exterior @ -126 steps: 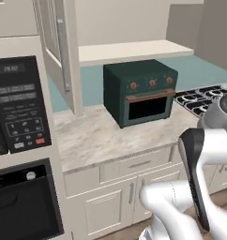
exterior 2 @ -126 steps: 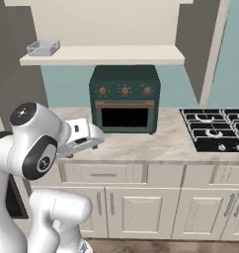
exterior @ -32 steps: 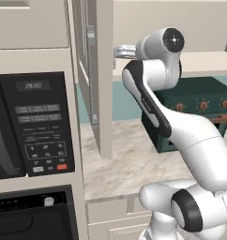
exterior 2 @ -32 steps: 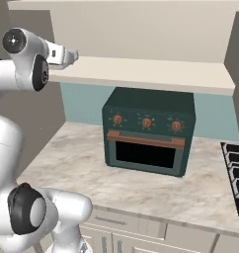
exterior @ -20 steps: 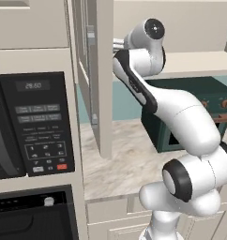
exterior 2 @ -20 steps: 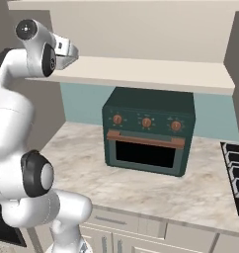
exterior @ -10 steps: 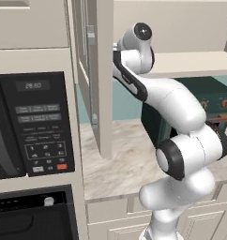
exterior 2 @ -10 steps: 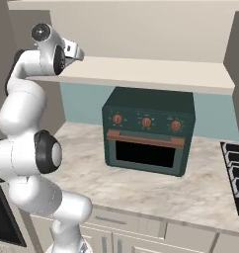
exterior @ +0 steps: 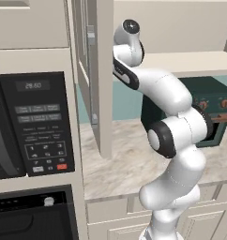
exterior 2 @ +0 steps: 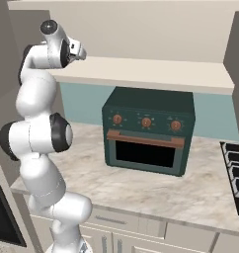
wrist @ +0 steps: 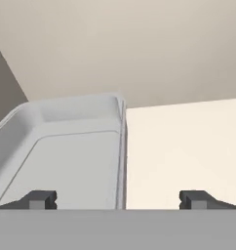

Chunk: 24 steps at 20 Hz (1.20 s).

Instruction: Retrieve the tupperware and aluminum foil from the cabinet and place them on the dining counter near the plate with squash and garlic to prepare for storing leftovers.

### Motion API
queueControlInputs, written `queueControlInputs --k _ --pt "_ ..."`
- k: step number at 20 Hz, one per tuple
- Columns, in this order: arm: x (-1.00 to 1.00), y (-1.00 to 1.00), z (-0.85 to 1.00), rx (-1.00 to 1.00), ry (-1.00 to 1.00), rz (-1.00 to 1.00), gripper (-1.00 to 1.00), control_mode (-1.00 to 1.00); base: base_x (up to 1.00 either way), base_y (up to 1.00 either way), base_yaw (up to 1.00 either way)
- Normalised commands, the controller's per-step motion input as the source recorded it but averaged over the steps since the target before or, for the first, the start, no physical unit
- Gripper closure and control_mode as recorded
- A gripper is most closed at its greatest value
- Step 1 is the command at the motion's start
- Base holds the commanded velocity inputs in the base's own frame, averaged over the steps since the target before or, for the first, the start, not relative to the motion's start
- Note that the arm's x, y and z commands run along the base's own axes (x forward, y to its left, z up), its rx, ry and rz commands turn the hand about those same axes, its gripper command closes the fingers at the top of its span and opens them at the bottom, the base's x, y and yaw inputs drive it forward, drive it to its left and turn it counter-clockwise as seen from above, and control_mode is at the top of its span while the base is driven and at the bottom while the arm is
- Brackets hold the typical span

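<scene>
Left base view: I have the arm (exterior: 167,112) reaching up past the open cabinet door (exterior: 94,75) to the shelf.

Right base view: the gripper (exterior 2: 78,51) sits at the shelf's (exterior 2: 141,71) left end.

Hand view: fingers (wrist: 39,199) wide apart, straddling the tupperware's (wrist: 66,151) right rim, nothing grasped yet. I judge both retrievals remain.
</scene>
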Motion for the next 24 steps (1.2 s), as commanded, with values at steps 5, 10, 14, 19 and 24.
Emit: queueControlInputs --k 5,10,14,19,24 --pt "0.52 0.14 -0.17 0.0 0.05 0.0 -1.0 -1.0 0.0 0.0 0.0" --pt "0.09 0.01 0.04 0.0 -0.04 -0.02 -1.0 -1.0 0.0 0.0 0.0" --pt "0.15 0.0 0.05 0.0 -0.04 -0.03 -1.0 -1.0 0.0 0.0 0.0" --pt "0.56 0.0 -0.22 0.0 0.02 -0.02 -1.0 -1.0 0.0 0.0 0.0" --pt "0.59 0.11 -0.47 -0.01 0.06 -0.01 -1.0 -1.0 0.0 0.0 0.0"
